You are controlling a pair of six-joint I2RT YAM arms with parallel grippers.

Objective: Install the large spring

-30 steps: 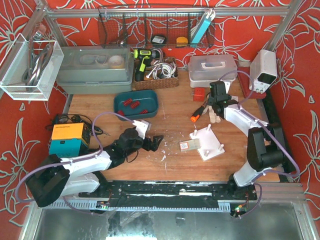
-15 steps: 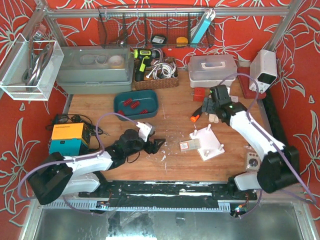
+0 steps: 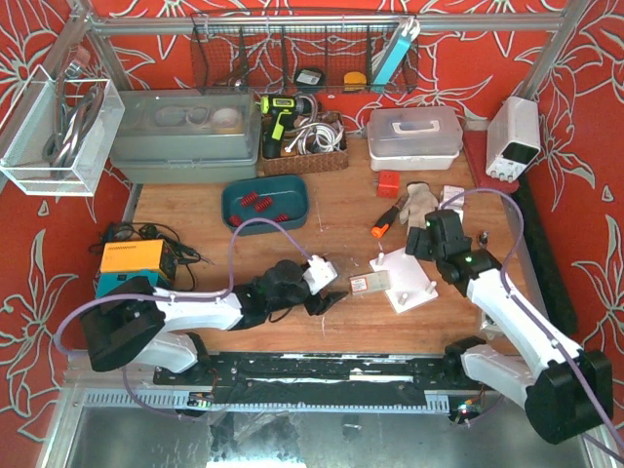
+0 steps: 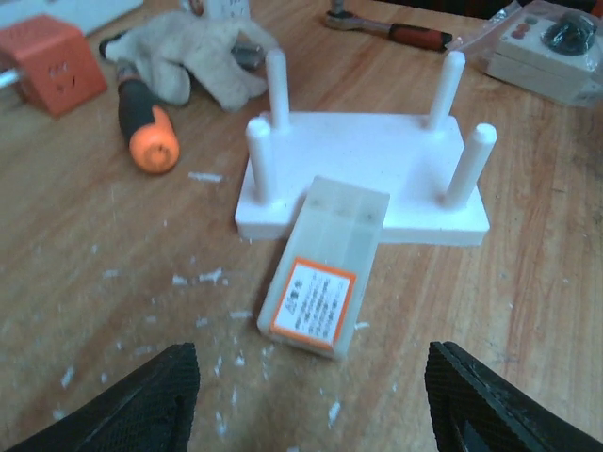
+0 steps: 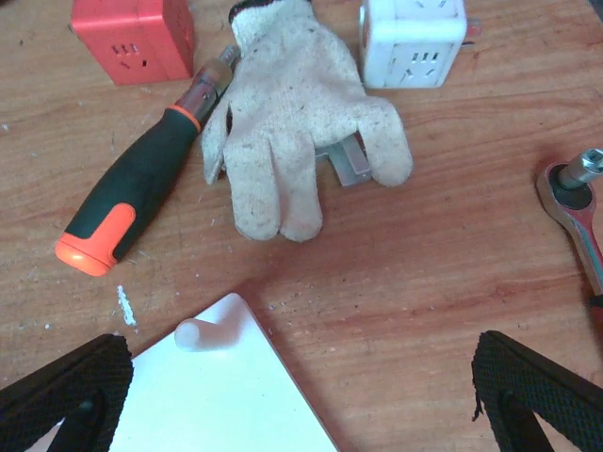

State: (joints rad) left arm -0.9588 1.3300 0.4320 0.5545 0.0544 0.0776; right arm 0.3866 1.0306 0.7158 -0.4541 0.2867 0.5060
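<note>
Red springs [image 3: 255, 203] lie in a teal tray [image 3: 265, 191] at the back left; I cannot tell which is the large one. A white plate with upright pegs [image 3: 414, 283] [image 4: 367, 179] sits right of centre, and its corner [image 5: 217, 405] also shows in the right wrist view. A small clear box with an orange label [image 4: 325, 268] [image 3: 370, 283] leans on the plate's near edge. My left gripper [image 3: 330, 297] [image 4: 316, 377] is open and empty, just short of that box. My right gripper [image 3: 421, 241] [image 5: 301, 377] is wide open and empty, over the plate's far corner.
An orange-and-black screwdriver [image 5: 141, 188] [image 4: 151, 122] and a work glove [image 5: 292, 122] lie behind the plate. A red socket cube [image 5: 132, 38] and a white one [image 5: 413, 38] are further back. A ratchet [image 5: 575, 198] is at the right. An orange device [image 3: 132, 258] stands at the left.
My left arm reached right toward the labelled box, its jaws narrowing somewhat. My right arm came forward from the glove to the plate's far corner and opened wide.
</note>
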